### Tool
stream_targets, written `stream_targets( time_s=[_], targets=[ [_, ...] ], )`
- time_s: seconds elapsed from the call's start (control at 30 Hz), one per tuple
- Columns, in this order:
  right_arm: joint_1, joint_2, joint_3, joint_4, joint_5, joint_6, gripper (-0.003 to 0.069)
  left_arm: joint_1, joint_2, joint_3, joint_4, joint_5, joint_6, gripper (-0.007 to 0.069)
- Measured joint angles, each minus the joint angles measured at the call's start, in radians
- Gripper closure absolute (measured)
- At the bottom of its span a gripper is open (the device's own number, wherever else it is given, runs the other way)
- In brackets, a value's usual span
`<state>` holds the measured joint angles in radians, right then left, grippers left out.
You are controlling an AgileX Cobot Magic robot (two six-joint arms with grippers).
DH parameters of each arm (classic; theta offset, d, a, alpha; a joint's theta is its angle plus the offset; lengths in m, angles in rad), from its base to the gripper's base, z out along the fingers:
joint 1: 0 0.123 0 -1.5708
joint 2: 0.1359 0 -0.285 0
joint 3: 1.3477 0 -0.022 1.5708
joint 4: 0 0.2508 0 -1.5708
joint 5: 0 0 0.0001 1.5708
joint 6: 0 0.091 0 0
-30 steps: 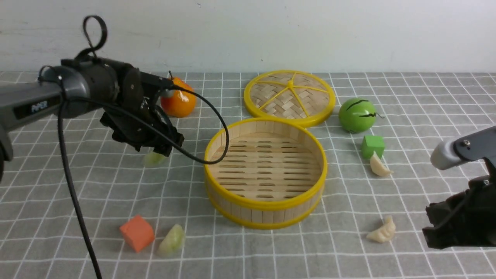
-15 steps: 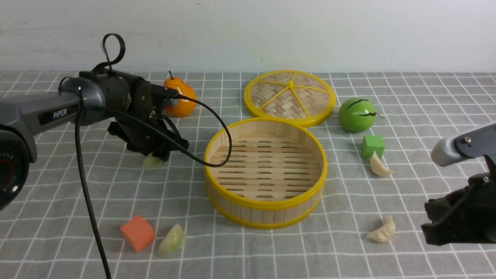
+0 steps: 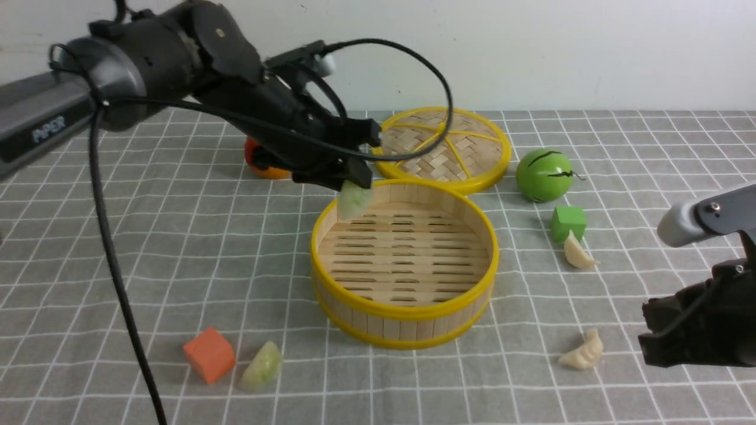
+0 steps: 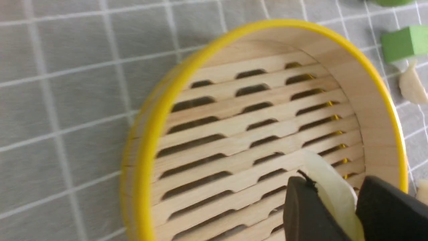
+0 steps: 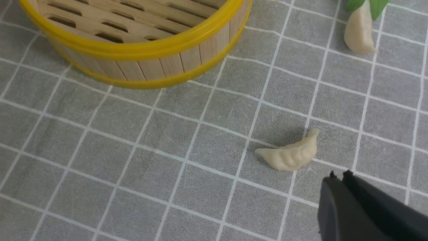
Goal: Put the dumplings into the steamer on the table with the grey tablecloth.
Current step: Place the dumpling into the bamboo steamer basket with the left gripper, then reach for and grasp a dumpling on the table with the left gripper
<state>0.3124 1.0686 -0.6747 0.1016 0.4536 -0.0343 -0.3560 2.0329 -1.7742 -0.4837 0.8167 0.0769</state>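
Orange cube: we see it [image 3: 209, 355] on the gridded grey tablecloth [image 3: 413, 389], at near left.
Near green dumpling: we find it [image 3: 262, 365] just beside that cube, its edges pale against the cloth.
Orange fruit: we make out only part of it [image 3: 264, 162]; the left arm hides the rest.
Left tool: we have it [image 3: 360, 180] pinching a green dumpling [image 3: 354, 199] over the steamer's far left rim; its fingers cover the dumpling's upper part.
Steamer: we see bare slats inside it [image 3: 404, 319], mid-surface.
Woven lid: we see it [image 3: 496, 171] behind the steamer, partly crossed by the black cable.
Cream dumplings: one [image 3: 583, 351] lies near right; another [image 3: 577, 252] sits by the green cube [image 3: 569, 223], before the striped green ball [image 3: 544, 175].
Right tool: we see it [image 5: 339, 177] pressed together, its body cut off by the frame.
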Motion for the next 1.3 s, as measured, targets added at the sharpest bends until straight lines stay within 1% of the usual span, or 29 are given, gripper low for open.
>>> stream_targets(
  time_s=[0.03, 0.07, 0.1, 0.13, 0.2, 0.23, 0.33, 0.37, 0.4, 0.53, 0.63, 0.7, 0.77, 0.87, 0.93, 0.97, 1.0, 1.07, 1.13, 1.17, 1.2, 1.23, 1.3],
  targets=[
    [0.0, 0.0, 0.0, 0.003, 0.0, 0.0, 0.0641, -0.004, 0.004, 0.0, 0.003, -0.01, -0.002, 0.043],
    [0.0, 0.0, 0.0, 0.019, 0.0, 0.0, 0.0639, -0.032, 0.043, 0.001, 0.04, -0.059, -0.021, 0.043],
    [0.0, 0.0, 0.0, 0.021, 0.0, 0.0, 0.0639, -0.035, 0.047, 0.002, 0.045, -0.066, -0.024, 0.043],
    [0.0, 0.0, 0.0, 0.04, 0.0, 0.0, 0.0639, -0.045, 0.079, 0.002, 0.076, -0.112, -0.051, 0.043],
    [0.0, 0.0, 0.0, 0.06, 0.0, 0.0, 0.0637, -0.047, 0.109, 0.002, 0.099, -0.164, -0.077, 0.043],
    [0.0, 0.0, 0.0, 0.081, 0.0, 0.0, 0.0636, -0.048, 0.138, 0.005, 0.115, -0.214, -0.096, 0.043],
    [0.0, 0.0, 0.0, 0.088, 0.0, 0.0, 0.0635, -0.048, 0.158, 0.007, 0.121, -0.255, -0.104, 0.0403],
    [0.0, 0.0, 0.0, 0.092, 0.0, 0.0, 0.0631, -0.048, 0.165, 0.007, 0.12, -0.269, -0.111, 0.0337],
    [0.0, 0.0, 0.0, 0.092, 0.0, 0.0, 0.0629, -0.048, 0.166, 0.007, 0.114, -0.266, -0.116, 0.0288],
    [0.0, 0.0, 0.0, 0.092, -0.001, 0.0, 0.0627, -0.047, 0.157, 0.007, 0.109, -0.215, -0.124, 0.0115],
    [0.0, 0.0, 0.0, 0.092, -0.001, 0.0, 0.0627, -0.041, 0.118, 0.007, 0.127, -0.103, -0.148, 0.0071],
    [0.0, 0.0, 0.0, 0.092, 0.0, -0.001, 0.0626, -0.034, 0.065, 0.007, 0.162, 0.018, -0.169, 0.0069],
    [0.0, 0.0, 0.0, 0.092, 0.001, -0.001, 0.0624, -0.028, -0.004, 0.013, 0.222, 0.135, -0.178, 0.0088],
    [0.0, 0.0, 0.0, 0.092, 0.003, -0.001, 0.0619, -0.028, -0.103, 0.079, 0.299, 0.236, -0.197, 0.0138],
    [0.0, 0.0, 0.0, 0.093, 0.004, -0.002, 0.0617, -0.028, -0.158, 0.147, 0.322, 0.253, -0.21, 0.0167],
    [0.0, 0.0, 0.0, 0.095, 0.004, -0.002, 0.0618, -0.028, -0.178, 0.182, 0.325, 0.251, -0.211, 0.0176],
    [0.0, 0.0, 0.0, 0.101, 0.005, -0.002, 0.0618, -0.028, -0.219, 0.277, 0.331, 0.234, -0.214, 0.019],
    [0.0, 0.0, 0.0, 0.112, 0.007, -0.002, 0.0618, -0.028, -0.264, 0.436, 0.339, 0.132, -0.214, 0.0203],
    [0.0, 0.0, 0.0, 0.126, 0.008, -0.002, 0.0618, -0.028, -0.274, 0.554, 0.346, 0.036, -0.214, 0.0207],
    [0.0, 0.0, 0.0, 0.13, 0.008, -0.002, 0.0618, -0.028, -0.274, 0.598, 0.35, -0.012, -0.206, 0.0208],
    [0.0, 0.0, 0.0, 0.13, 0.008, -0.002, 0.0618, -0.028, -0.274, 0.598, 0.35, -0.021, -0.204, 0.0208],
    [0.0, 0.0, 0.0, 0.13, 0.008, -0.002, 0.0618, -0.028, -0.271, 0.64, 0.351, -0.066, -0.183, 0.0209],
    [0.0, 0.0, 0.0, 0.13, 0.008, -0.002, 0.0618, -0.028, -0.258, 0.665, 0.344, -0.101, -0.14, 0.021]
  ],
)
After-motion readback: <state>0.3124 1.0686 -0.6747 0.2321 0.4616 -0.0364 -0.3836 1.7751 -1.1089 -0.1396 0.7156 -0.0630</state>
